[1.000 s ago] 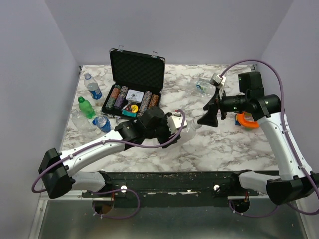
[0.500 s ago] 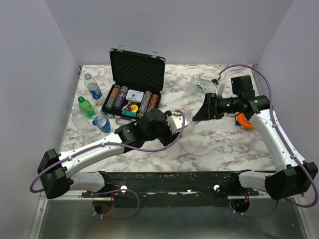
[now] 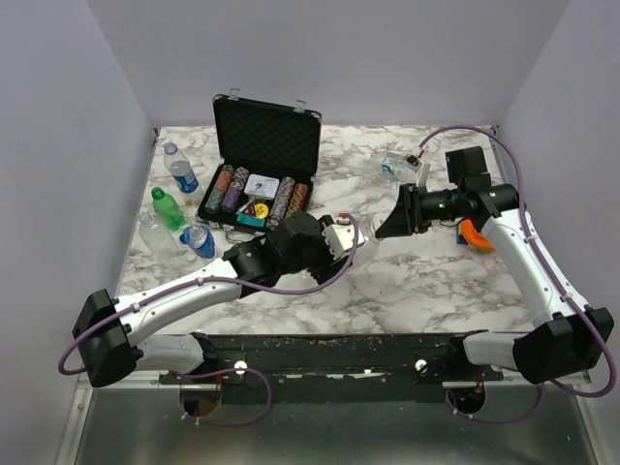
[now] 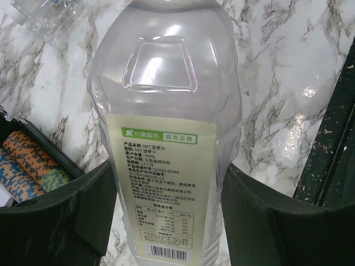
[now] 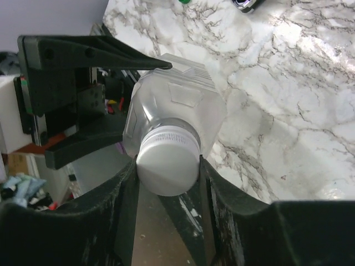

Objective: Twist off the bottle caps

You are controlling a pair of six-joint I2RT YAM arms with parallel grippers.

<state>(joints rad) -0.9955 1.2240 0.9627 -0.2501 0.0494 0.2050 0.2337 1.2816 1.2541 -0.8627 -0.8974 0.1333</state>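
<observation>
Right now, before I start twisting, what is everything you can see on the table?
held bottle: one, clear with pale label, mid-table between both hands
white cap: one, white, on the held bottle
blue-label bottles: two, clear, left side
green bottle: one, green, left side
plain bottle: one, clear, left edge
far bottle: one, clear with pale label, lying back right
chip case: one, black, open, back centre
poker chips: several stacks, mixed colours, in the case
orange object: one, orange, right side, partly hidden
left hand: black, shut on the held bottle's body
right hand: black, shut on the white cap
</observation>
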